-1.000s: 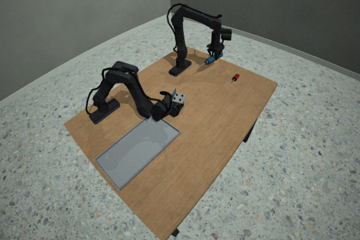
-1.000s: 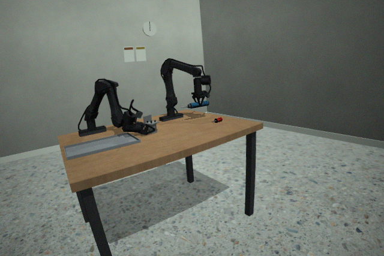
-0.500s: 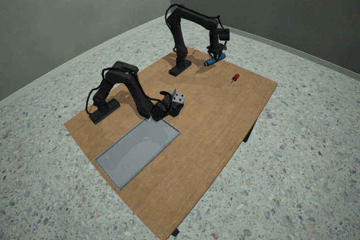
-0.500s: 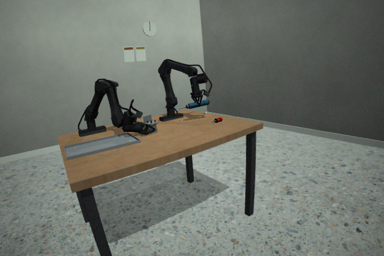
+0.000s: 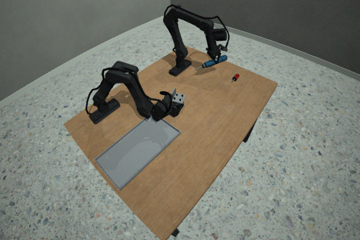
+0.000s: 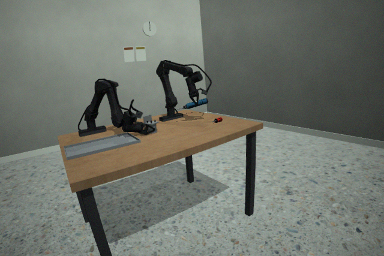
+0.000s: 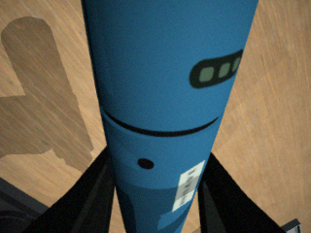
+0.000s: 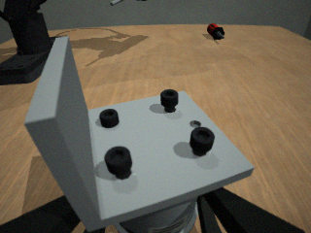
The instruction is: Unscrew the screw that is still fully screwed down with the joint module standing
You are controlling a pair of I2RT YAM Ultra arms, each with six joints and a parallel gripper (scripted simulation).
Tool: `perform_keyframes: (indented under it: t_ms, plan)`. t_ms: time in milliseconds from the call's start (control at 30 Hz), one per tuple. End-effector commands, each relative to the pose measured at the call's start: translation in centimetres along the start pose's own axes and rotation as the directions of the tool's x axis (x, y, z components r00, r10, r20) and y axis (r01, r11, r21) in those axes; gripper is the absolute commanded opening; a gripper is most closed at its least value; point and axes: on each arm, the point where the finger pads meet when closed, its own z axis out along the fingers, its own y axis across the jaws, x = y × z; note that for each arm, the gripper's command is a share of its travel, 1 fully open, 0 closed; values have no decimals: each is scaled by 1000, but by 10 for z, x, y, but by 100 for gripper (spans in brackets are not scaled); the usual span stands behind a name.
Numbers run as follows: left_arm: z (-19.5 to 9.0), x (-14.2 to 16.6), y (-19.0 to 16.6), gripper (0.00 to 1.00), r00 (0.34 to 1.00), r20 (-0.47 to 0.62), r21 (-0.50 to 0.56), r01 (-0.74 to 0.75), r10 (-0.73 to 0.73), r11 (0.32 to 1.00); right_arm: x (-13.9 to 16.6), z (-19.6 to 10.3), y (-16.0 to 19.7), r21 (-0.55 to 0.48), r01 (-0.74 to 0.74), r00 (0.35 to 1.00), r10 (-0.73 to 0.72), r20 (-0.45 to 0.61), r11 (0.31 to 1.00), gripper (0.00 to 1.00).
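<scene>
My left gripper (image 5: 215,56) is shut on the blue electric screwdriver (image 5: 214,62) and holds it roughly level above the far part of the table; the barrel fills the left wrist view (image 7: 165,97). The joint module (image 5: 177,104) stands near the table's middle with its grey L-shaped bracket (image 8: 155,150) on top. Four black screws sit in the plate. The back-left screw (image 8: 109,117) sits lowest; the other three stand higher. My right gripper (image 5: 170,110) lies low on the table, its fingers on either side of the module's body (image 8: 160,220).
A small red-handled screwdriver (image 5: 235,77) lies on the table at the far right, also in the right wrist view (image 8: 215,30). A flat grey tray (image 5: 138,151) lies in front of the right arm. The left arm's base (image 5: 180,67) stands behind.
</scene>
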Motion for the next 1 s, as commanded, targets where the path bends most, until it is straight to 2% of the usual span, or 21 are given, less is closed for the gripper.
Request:
perform_keyframes:
  t_ms: [0, 367, 400, 533, 567, 633, 733, 933, 967]
  plan:
    - [-8, -7, -13, 42, 997, 67, 61, -48, 44, 997, -14, -6, -6, 14, 21, 1000, -21, 19, 1000, 59]
    - [-19, 12, -49, 42, 957, 168, 169, -264, 237, 949, -14, -6, -6, 14, 21, 1000, -21, 19, 1000, 59]
    - [-29, 5, -57, 42, 954, 194, 189, -267, 231, 945, -14, -6, -6, 14, 21, 1000, -21, 19, 1000, 59]
    - [-30, 1, -55, 42, 956, 199, 187, -253, 216, 949, -14, -6, -6, 14, 21, 1000, -21, 19, 1000, 59]
    - [-20, 14, -52, 42, 951, 176, 178, -283, 253, 942, -14, -6, -6, 14, 21, 1000, -21, 19, 1000, 59]
    - [-22, 20, -57, 42, 939, 192, 197, -320, 284, 927, -14, -6, -6, 14, 21, 1000, -21, 19, 1000, 59]
    - [-34, 23, -71, 42, 915, 243, 234, -377, 322, 896, -14, -6, -6, 14, 21, 1000, -21, 19, 1000, 59]
    - [-37, 39, -84, 42, 865, 297, 267, -482, 405, 834, -14, -6, -6, 14, 21, 1000, -21, 19, 1000, 59]
    - [-48, 34, -92, 42, 861, 323, 283, -485, 394, 828, -14, -6, -6, 14, 21, 1000, -21, 19, 1000, 59]
